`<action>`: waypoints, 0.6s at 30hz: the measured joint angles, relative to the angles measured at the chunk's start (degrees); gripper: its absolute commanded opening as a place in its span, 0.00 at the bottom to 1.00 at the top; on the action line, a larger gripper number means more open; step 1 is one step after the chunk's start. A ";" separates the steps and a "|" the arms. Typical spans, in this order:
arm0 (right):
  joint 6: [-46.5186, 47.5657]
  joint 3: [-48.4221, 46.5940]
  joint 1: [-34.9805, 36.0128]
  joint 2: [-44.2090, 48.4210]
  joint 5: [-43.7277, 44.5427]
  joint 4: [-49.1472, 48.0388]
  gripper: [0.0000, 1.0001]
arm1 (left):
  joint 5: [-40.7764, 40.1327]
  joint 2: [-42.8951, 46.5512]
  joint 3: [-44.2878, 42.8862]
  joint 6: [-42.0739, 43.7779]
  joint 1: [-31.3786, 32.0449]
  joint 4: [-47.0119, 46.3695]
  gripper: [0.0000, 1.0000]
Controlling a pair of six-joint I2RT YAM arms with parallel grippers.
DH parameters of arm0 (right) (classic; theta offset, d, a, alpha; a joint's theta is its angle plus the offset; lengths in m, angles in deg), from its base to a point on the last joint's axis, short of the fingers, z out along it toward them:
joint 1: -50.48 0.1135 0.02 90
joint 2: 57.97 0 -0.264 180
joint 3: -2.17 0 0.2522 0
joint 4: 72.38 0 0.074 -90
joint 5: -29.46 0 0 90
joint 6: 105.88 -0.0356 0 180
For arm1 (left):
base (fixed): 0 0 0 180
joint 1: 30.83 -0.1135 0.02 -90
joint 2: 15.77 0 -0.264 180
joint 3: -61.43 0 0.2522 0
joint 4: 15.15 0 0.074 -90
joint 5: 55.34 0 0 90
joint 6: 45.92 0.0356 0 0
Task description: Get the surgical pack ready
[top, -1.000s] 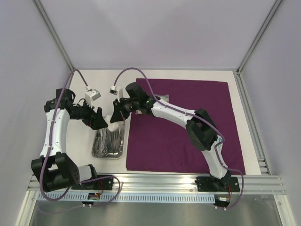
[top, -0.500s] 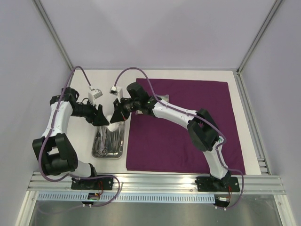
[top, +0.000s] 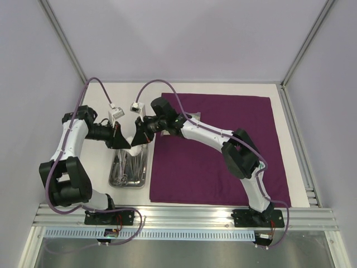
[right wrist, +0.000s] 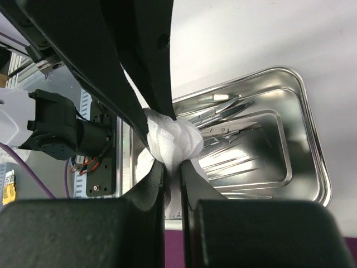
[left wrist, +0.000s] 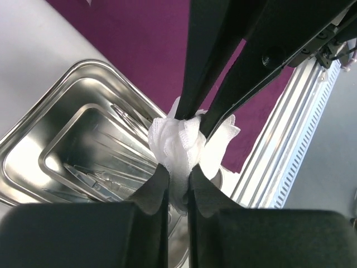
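Note left gripper (top: 124, 144) and right gripper (top: 136, 139), tip to tip, both pinched onto one white gauze wad (left wrist: 181, 139). Find wad aloft over the 12 o'clock end of the steel tray (top: 128, 185), long axis 12-to-6. Locate purple sheet (top: 223, 151) at 3 o'clock, nearer the right arm; likely best to free the right grip first.
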 measured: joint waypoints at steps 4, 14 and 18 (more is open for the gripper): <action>-0.44 -0.31 -0.20 -0.66 0.04 0.20 0.28 | 0.09 0.09 1.05 -2.43 0.00 -1.73 0.00; -9.40 1.36 -4.39 -1.86 1.90 -4.07 0.47 | -10.71 -2.34 4.66 -22.49 0.04 -14.38 0.00; -10.93 4.55 -6.56 -1.01 3.74 -4.70 0.47 | -14.23 -8.66 3.28 -30.32 0.02 -17.51 0.00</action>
